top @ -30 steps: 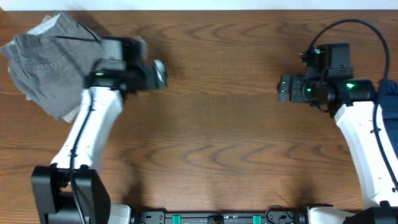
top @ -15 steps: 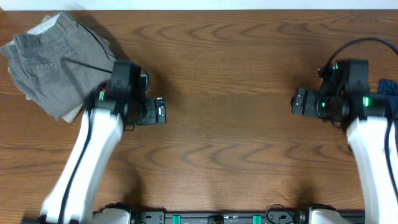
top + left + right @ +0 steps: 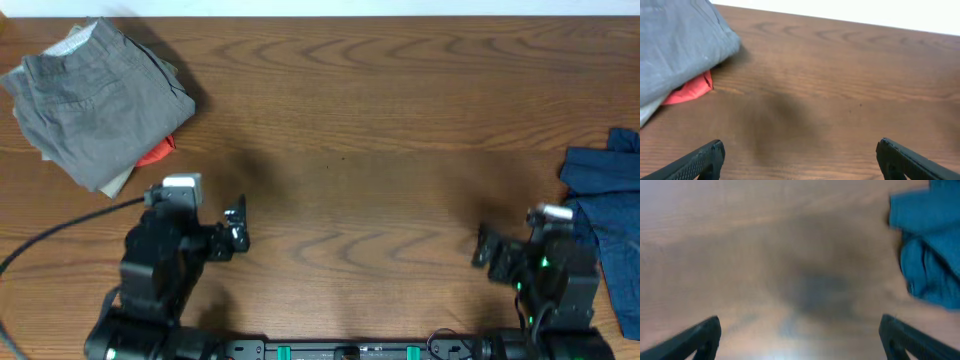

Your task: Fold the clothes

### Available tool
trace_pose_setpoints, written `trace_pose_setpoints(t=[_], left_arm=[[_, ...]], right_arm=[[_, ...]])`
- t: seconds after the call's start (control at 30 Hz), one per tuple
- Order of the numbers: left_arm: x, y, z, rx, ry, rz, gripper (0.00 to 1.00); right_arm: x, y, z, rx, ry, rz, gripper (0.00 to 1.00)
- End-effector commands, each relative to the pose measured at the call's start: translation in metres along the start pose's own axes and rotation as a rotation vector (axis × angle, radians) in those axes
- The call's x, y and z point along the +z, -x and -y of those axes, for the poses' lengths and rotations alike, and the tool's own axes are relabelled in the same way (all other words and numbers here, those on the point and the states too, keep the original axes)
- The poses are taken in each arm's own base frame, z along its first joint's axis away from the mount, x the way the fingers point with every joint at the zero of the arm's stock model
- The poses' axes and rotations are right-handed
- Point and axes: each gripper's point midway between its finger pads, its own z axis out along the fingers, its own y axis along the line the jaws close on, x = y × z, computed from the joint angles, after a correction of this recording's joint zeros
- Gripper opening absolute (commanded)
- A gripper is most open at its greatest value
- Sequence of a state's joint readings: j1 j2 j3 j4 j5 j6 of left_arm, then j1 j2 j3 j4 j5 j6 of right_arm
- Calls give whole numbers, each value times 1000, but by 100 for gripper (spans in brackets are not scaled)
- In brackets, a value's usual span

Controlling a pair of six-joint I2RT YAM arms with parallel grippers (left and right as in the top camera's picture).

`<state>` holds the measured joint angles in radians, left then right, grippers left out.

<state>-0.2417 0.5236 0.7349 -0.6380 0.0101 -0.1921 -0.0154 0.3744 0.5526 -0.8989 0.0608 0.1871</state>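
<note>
Grey shorts [image 3: 95, 105] sit at 10 o'clock on the surface [image 3: 360, 120], in a compact bundle of several layers with the edges roughly squared. Reads as already folded, judging only by the shape. They lie on top of a small stack: a red item [image 3: 157, 152] pokes out at the bundle's 4 o'clock edge and a beige layer [image 3: 120, 180] shows under the 6 o'clock edge. Parking it in the far corner likely keeps the middle of the wood free as work area. Left end effector [image 3: 238, 226] is at 7 o'clock, well apart from the shorts. The left wrist view puts its fingertips at opposite lower corners with only wood between them, so it is released and holds nothing. Right end effector [image 3: 482, 250] is at 5 o'clock, and the right wrist view shows the same thing: fingers spread wide, nothing held. Both arms are tucked toward the near edge, which looks like a parked or reset pose off the cloth. Blue garment [image 3: 600, 195] lies crumpled at 3 o'clock, just beside the right arm, not touching the end effector. My read is that no fold remains on the grey pair. The right wrist view is blurred, so no detail beyond that.
</note>
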Motion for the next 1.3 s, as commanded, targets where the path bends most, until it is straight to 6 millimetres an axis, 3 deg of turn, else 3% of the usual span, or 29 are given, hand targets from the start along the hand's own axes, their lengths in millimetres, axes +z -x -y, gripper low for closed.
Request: trace_pose_setpoints(t=[0.0, 0.1, 0.67, 1.07, 1.27], left_arm=[[-5, -1, -4, -15, 16, 15, 98], [-4, -2, -4, -14, 17, 11, 98], [-4, -2, -4, -14, 17, 10, 98], [-4, -2, -4, -14, 17, 10, 98], [-4, -2, -4, -14, 17, 10, 98]], right_arm=[[-4, -20, 6, 4, -25, -55, 99], [-6, -41, 11, 2, -44, -144, 99], [-5, -41, 10, 2, -43, -143, 99], [-35, -21, -1, 1, 59, 113, 99], [-40, 7, -7, -5, 95, 277, 99]])
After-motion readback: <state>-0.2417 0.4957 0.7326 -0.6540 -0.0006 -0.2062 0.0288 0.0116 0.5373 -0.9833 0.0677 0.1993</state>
